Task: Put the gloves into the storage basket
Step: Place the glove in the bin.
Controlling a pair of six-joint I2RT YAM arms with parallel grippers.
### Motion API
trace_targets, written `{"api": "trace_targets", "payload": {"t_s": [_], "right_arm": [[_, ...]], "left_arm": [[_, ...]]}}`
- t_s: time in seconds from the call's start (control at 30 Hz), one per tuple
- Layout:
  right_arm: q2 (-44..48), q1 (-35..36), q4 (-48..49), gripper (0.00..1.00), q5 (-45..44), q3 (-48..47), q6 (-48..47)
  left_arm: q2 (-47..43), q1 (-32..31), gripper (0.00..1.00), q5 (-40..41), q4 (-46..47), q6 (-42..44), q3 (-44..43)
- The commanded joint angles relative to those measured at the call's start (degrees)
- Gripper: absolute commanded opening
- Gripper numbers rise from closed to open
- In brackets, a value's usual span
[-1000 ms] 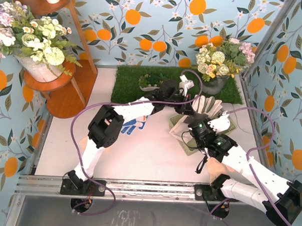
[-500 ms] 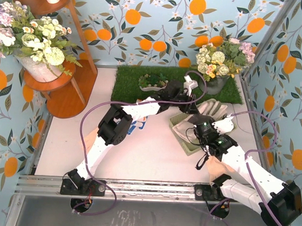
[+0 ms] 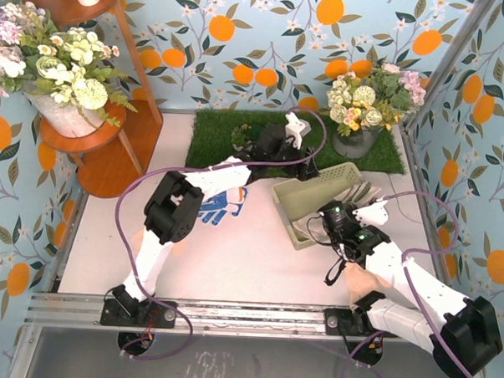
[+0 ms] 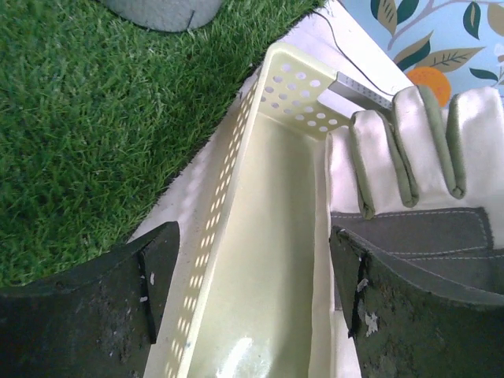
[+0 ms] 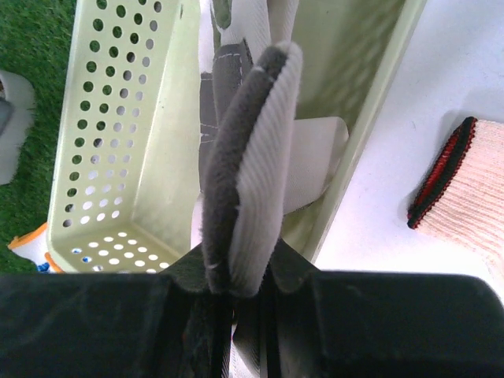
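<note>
Grip status: your right gripper (image 5: 240, 277) is pinched tight on a fold of the work glove (image 5: 246, 181), fold edge-up between the pads. That hold makes sense, because the limp rest trails ahead into the basket (image 5: 118, 126). Your left gripper (image 4: 252, 256) is spread wide and holds nothing. It hovers over the basket's far end, with the left wall below and between its fingers.

Glove position: the body lies along the basket's right side, but its fingers hang out past the far-right rim. I'd call it not fully in. Letting go of the fold here likely leaves it draped over the rim. Drawing the fold nearward first should pull the fingers inside.

Edges and room:
- The basket sits skewed, with its left long wall just beside the grass mat (image 4: 94, 118), so there's little slide room that way.
- The peach glove (image 5: 465, 197) lies near the basket's right wall, not touching it, with a strip of bare table between them.
- The blue glove (image 3: 222, 206) is well left of the basket and partly under your left arm. The bare table between it and the basket is your open lane.
- The flower pot (image 3: 354, 142) stands near the far-right corner, so keep your left wrist off it.
</note>
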State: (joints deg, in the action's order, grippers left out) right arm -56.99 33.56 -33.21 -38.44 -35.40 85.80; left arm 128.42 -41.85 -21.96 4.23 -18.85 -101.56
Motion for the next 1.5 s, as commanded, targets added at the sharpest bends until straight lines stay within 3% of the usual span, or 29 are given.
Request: {"api": "trace_targets", "payload": {"t_s": [0.0, 0.37, 0.6, 0.9, 1.1, 1.23, 1.47], "right_arm": [[-1.12, -0.43, 1.79, 0.0, -3.08, -0.81, 0.63], [-8.52, 0.28, 6.91, 0.0, -3.99, -1.17, 7.74], [-20.07, 7.32, -3.78, 0.0, -12.81, -9.47, 19.61], [-26.25, 7.6, -3.17, 0.0, -12.78, -11.11, 26.11], [-28.06, 7.52, -5.5, 0.0, -14.97, -12.33, 31.93], [-29.87, 6.63, -4.43, 0.0, -15.18, -13.86, 30.11], [-29.28, 3.27, 7.83, 0.0, -9.51, -11.35, 16.38]], "left_arm": [[-6.1, 0.62, 0.81, 0.95, 4.11, 0.77, 1.86], [-22.11, 3.46, 0.84, 9.48, 4.84, -1.93, 20.21], [-35.24, 5.6, 0.84, 14.24, 0.86, -1.61, 32.7], [-51.73, 8.28, 0.88, 20.45, -5.46, -1.76, 46.09], [-57.21, 9.74, 0.9, 22.49, -10.14, -1.54, 49.72], [-59.82, 10.41, 0.91, 23.1, -11.4, -1.33, 51.22], [-62.68, 12.71, 0.94, 22.51, -12.55, 0.05, 54.86]]}}
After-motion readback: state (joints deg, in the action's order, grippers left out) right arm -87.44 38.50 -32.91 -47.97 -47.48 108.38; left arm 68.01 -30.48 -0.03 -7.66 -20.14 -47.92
